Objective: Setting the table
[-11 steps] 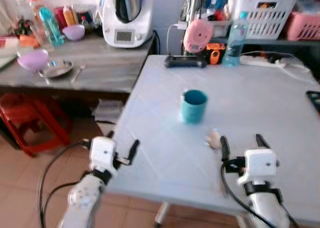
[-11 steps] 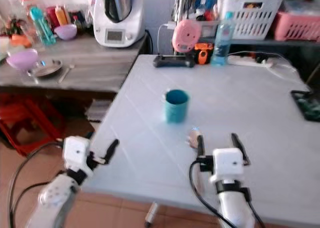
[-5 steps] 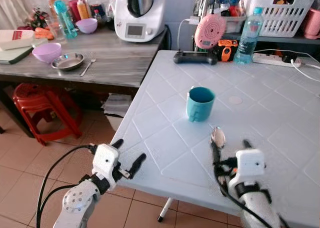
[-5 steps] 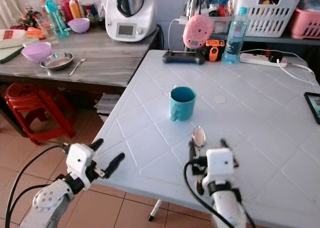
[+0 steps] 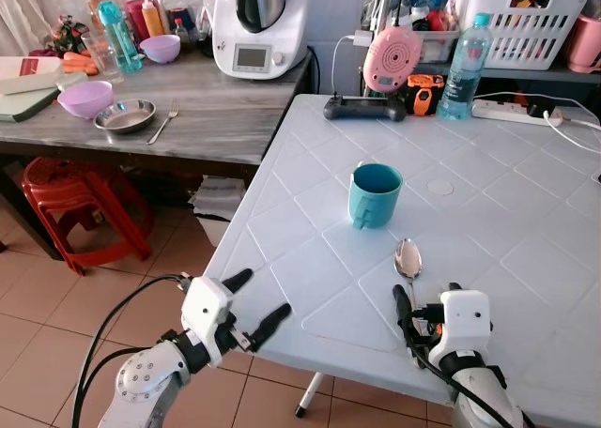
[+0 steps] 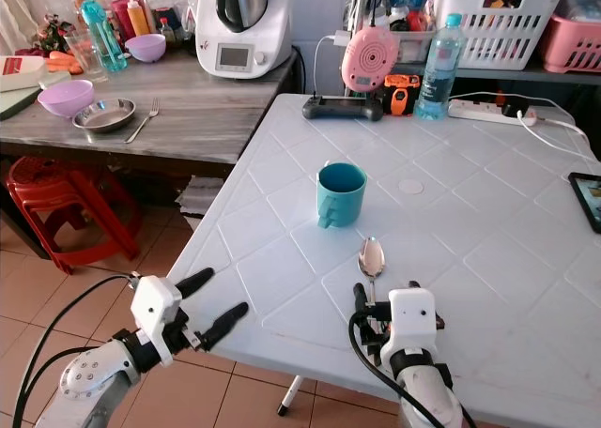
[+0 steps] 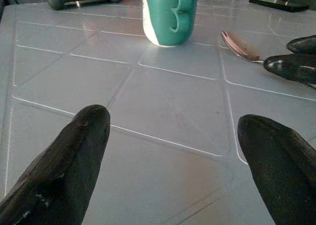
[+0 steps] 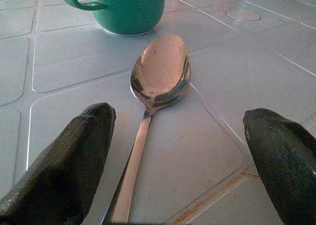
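Observation:
A teal mug [image 5: 376, 193] stands upright near the middle of the white table [image 5: 310, 259], its handle toward me. Just in front of it a metal spoon [image 5: 408, 259] lies flat, bowl toward the mug. My right gripper [image 5: 427, 301] rests open at the table's front, its fingers on either side of the spoon's handle and not touching it. In the right wrist view the spoon [image 8: 160, 69] lies between the two black fingers [image 8: 74, 161]. My left gripper [image 5: 255, 298] hangs open at the table's front-left corner, holding nothing, facing the mug [image 7: 170, 13].
A wooden counter [image 5: 207, 118] at the left carries a purple bowl [image 5: 84, 98], a metal dish [image 5: 124, 115], a fork [image 5: 162, 125] and a kitchen machine [image 5: 260, 24]. A red stool [image 5: 80, 203] stands under it. A black handset [image 5: 364, 108], water bottle [image 5: 466, 67] and phone [image 6: 587, 198] sit at the table's far and right edges.
The camera steadied after a blurred shift. My right gripper came down to the table by the spoon's handle, leaving more of the spoon ahead of it. My left gripper came up nearer the table corner.

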You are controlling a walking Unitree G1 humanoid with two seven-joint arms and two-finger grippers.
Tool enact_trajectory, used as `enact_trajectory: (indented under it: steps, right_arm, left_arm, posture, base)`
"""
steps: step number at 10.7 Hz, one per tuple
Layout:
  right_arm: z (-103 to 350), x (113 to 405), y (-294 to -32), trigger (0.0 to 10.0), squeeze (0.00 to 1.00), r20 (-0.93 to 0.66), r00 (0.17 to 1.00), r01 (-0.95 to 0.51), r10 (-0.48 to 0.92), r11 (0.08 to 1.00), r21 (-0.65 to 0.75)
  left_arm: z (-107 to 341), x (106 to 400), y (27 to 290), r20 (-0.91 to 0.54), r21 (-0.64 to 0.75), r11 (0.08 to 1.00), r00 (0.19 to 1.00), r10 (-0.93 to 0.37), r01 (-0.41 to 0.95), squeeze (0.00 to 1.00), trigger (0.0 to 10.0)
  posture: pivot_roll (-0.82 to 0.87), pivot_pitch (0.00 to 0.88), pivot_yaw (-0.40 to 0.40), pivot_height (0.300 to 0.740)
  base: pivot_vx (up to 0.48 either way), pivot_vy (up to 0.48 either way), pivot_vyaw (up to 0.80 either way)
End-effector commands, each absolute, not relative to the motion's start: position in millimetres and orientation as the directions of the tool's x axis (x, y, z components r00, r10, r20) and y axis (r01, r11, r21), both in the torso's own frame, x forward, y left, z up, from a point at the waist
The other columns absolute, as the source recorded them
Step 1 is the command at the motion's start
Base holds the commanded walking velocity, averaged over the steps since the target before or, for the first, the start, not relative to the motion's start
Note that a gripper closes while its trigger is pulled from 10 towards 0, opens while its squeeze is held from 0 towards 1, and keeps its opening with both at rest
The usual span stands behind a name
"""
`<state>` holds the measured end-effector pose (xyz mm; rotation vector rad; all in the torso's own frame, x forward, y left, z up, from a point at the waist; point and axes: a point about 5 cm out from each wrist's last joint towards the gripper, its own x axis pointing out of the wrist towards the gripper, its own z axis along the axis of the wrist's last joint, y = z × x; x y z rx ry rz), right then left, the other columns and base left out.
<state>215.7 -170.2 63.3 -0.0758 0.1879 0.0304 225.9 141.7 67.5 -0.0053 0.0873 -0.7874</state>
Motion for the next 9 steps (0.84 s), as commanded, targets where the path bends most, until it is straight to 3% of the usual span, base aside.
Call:
enact_trajectory:
  steps: [1, 5, 6, 8, 9]
  right_arm:
    - [54.0, 213.8, -169.2, 10.0, 0.00, -0.248, 0.968, -0.053, 0.037, 0.997, -0.056]
    - [54.6, 223.9, -167.1, 9.7, 0.00, -0.298, 0.951, -0.092, 0.083, 0.996, -0.016]
    - [54.6, 224.8, -165.1, 3.5, 0.00, -0.308, 0.947, -0.099, 0.094, 0.995, 0.000]
    - [55.7, 225.6, -159.2, 0.0, 0.00, -0.320, 0.940, -0.115, 0.117, 0.993, 0.025]
    - [55.6, 224.4, -151.1, 0.0, 0.00, -0.347, 0.925, -0.145, 0.157, 0.988, 0.060]
  left_arm:
    - [68.3, 227.7, 140.4, -0.076, -0.034, 0.684, 0.681, -0.728, 0.728, 0.00, 10.0]
    - [41.7, 204.0, 76.2, -0.134, -0.004, 0.566, 0.560, -0.817, 0.824, 0.00, 10.0]
    - [40.6, 199.1, 54.9, -0.132, -0.001, 0.547, 0.542, -0.830, 0.837, 0.00, 10.0]
    - [40.8, 184.2, -3.3, -0.123, 0.000, 0.516, 0.512, -0.850, 0.857, 0.00, 10.0]
    - [51.4, 171.3, -51.9, -0.105, 0.017, 0.506, 0.505, -0.857, 0.862, 0.00, 10.0]
  posture:
    - [0.01, 0.000, 0.059, 0.740]
    - [0.00, 0.010, 0.052, 0.740]
    - [0.00, 0.011, 0.052, 0.740]
    - [0.00, 0.012, 0.052, 0.740]
    - [0.00, 0.011, 0.053, 0.740]
  base:
    - [0.000, 0.000, 0.00]
    - [0.000, 0.000, 0.00]
    - [0.000, 0.000, 0.00]
    - [0.000, 0.000, 0.00]
    - [0.000, 0.000, 0.00]
